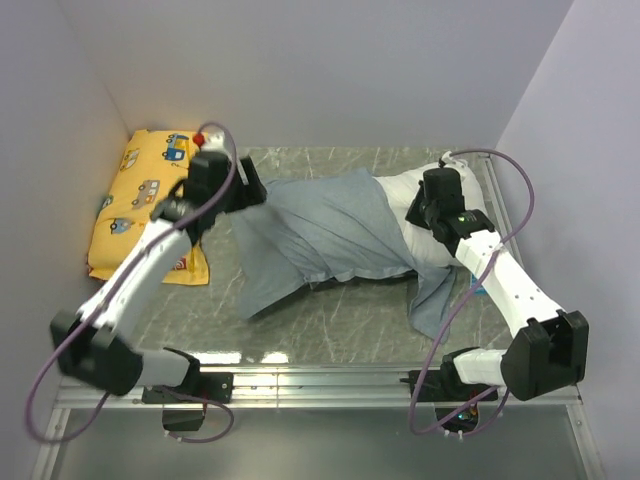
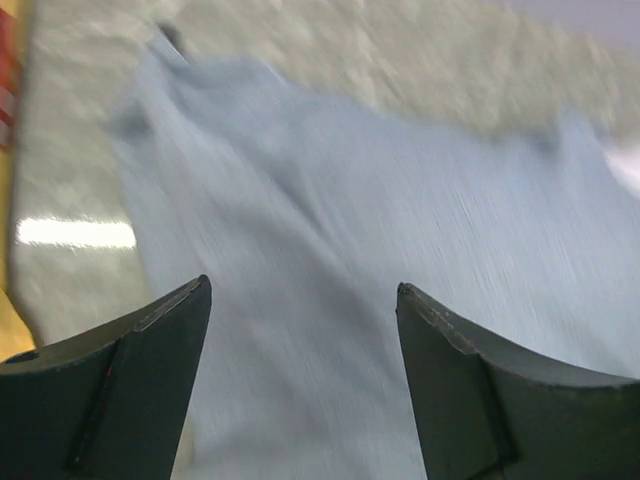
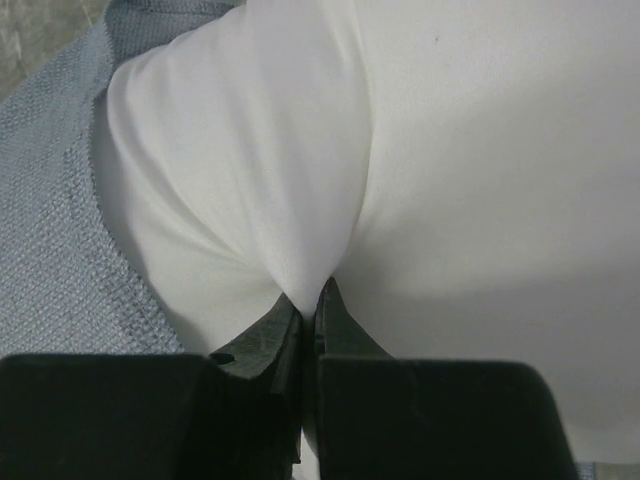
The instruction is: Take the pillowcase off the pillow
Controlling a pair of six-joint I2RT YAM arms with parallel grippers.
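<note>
Hovering with jaws spread and empty, the left gripper (image 2: 300,290) sits over the far-left end of the pillowcase (image 1: 320,235), which lies slack across the middle of the bench (image 1: 330,320). It should close on a thick fold there, then pull left, low and steady. Further right the pillow (image 1: 392,188) shows its bare right end; the right gripper (image 3: 308,298) is pinching its white fabric and should anchor it firmly.

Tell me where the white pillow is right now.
In the top view the white pillow lies right of centre on the table, its left part inside the grey pillowcase, its bare end pinched by the right gripper.
</note>
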